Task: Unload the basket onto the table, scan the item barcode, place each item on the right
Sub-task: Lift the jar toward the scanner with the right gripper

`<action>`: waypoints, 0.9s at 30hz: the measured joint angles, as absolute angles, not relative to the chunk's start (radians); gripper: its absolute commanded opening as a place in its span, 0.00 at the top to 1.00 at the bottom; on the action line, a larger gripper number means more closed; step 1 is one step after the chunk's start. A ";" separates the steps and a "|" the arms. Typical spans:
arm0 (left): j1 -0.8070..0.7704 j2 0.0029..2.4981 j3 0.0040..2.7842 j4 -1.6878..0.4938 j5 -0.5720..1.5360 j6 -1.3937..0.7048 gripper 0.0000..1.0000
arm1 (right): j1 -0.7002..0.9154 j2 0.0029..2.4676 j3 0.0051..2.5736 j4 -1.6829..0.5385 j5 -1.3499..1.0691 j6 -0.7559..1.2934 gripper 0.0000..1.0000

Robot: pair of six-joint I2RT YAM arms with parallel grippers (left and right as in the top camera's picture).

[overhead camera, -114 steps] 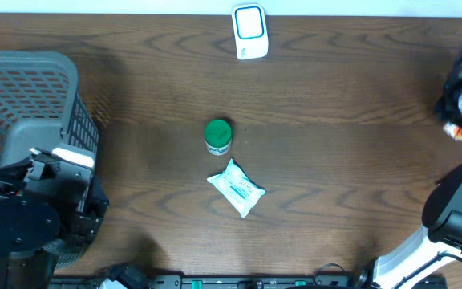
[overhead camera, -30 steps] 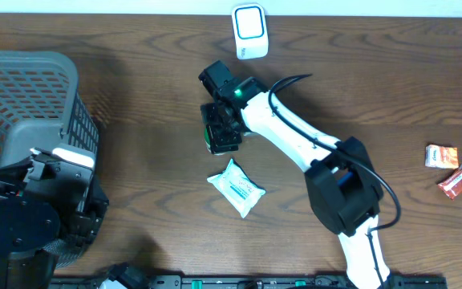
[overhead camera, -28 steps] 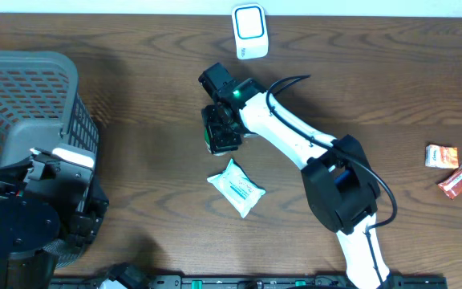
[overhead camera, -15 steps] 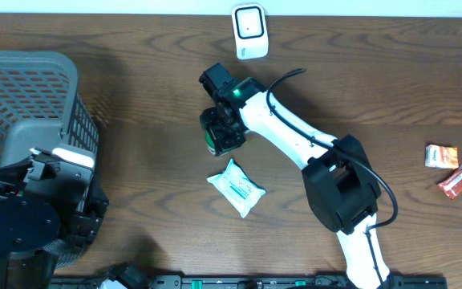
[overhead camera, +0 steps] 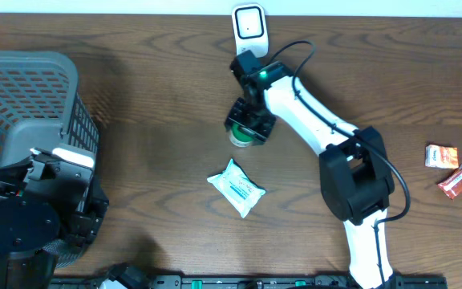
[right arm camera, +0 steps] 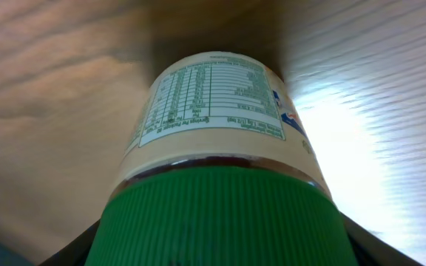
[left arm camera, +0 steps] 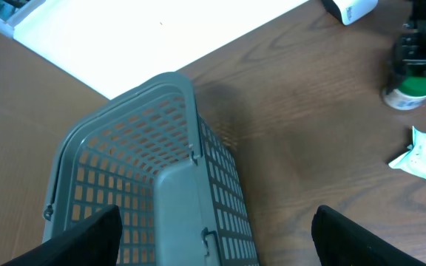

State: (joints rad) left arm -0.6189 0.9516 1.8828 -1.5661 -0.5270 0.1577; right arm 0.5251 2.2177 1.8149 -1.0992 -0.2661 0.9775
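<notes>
The right claw (overhead camera: 248,127) is pinched on the ribbed green lid (right arm camera: 220,214) of a small jar (right arm camera: 217,118), one finger at each side of the cap. The jar hangs below the claw with its printed label facing the wrist camera. Whether its base is clear of the tabletop (overhead camera: 159,96) cannot be told. The jar looks like stiff plastic and is probably light. The ribs on the lid give the fingers a firm hold, while the smooth label wall would be more slippery, so the cap seems the right place to grip. That hold also leaves the whole label free to turn toward a reader. Only a nutrition panel shows, with no barcode in sight, so the jar may need rotating. A two-point pinch could let it swivel. Just beyond the claw, toward the far edge, stands the white barcode scanner (overhead camera: 249,30). On the near side of the claw lies a soft pack of wipes (overhead camera: 236,187). Well off to the right lie two snack packets (overhead camera: 454,168). Far to the left, the left claw (left arm camera: 220,240) hangs spread and empty over a grey basket (left arm camera: 124,125).
</notes>
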 measured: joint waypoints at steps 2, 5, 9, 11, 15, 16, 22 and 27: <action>-0.619 0.952 1.883 -1.566 -0.527 0.158 0.18 | 0.504 2.218 1.815 -1.141 -0.264 0.906 0.59; -0.619 0.952 1.883 -1.566 -0.527 0.158 0.18 | 0.468 2.218 1.817 -1.222 -0.250 0.822 0.58; -0.619 0.952 1.883 -1.566 -0.527 0.158 0.18 | 0.431 2.223 1.833 -1.316 -0.227 0.751 0.38; -0.619 0.952 1.883 -1.566 -0.527 0.158 0.18 | 0.411 2.227 1.858 -1.357 -0.220 0.717 0.27; -0.619 0.952 1.883 -1.567 -0.527 0.158 0.17 | 0.387 2.234 1.973 -1.434 -0.207 0.660 0.07; -0.619 0.952 1.883 -1.566 -0.527 0.158 0.18 | 0.387 2.234 2.003 -1.457 -0.204 0.650 0.03; -0.619 0.952 1.883 -1.566 -0.527 0.158 0.18 | 0.400 2.234 2.125 -1.519 -0.186 0.631 0.01; -0.619 0.952 1.883 -1.566 -0.527 0.158 0.18 | 0.420 2.234 2.126 -1.526 -0.155 0.630 0.01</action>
State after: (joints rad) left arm -0.6189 0.9516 1.8828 -1.5661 -0.5270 0.1577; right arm 0.4202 2.2345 2.1262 -1.5261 -0.1551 0.6300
